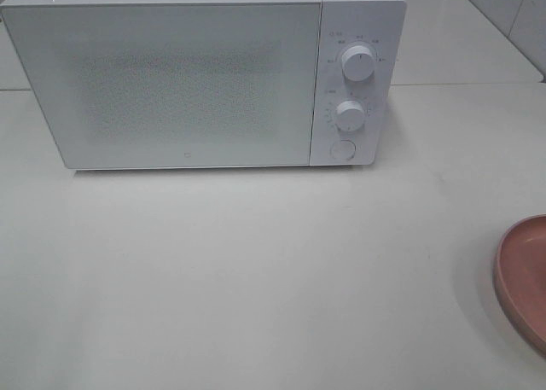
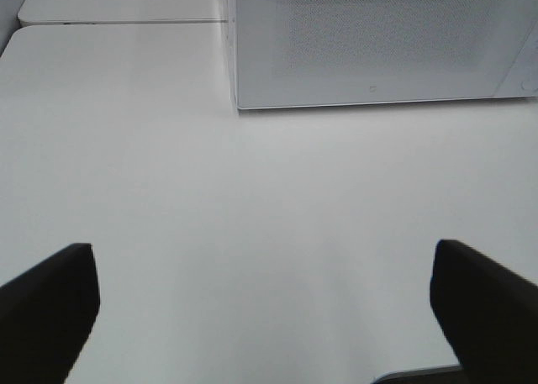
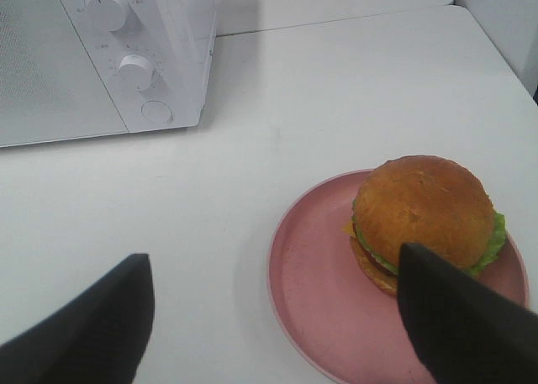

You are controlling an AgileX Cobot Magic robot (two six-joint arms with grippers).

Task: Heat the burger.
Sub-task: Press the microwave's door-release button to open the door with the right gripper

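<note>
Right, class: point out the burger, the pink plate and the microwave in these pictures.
burger [image 3: 423,203]: right wrist view, top of the bun.
pink plate [image 3: 311,275]: right wrist view, bare surface beside the burger.
microwave [image 1: 171,83]: exterior high view, middle of the closed door.

Before microwave [image 1: 200,74]: we saw open table [image 1: 256,270].
Microwave: we found it shut.
Right edge: plate [image 1: 525,275] with burger [image 3: 424,212] blocked us.
</note>
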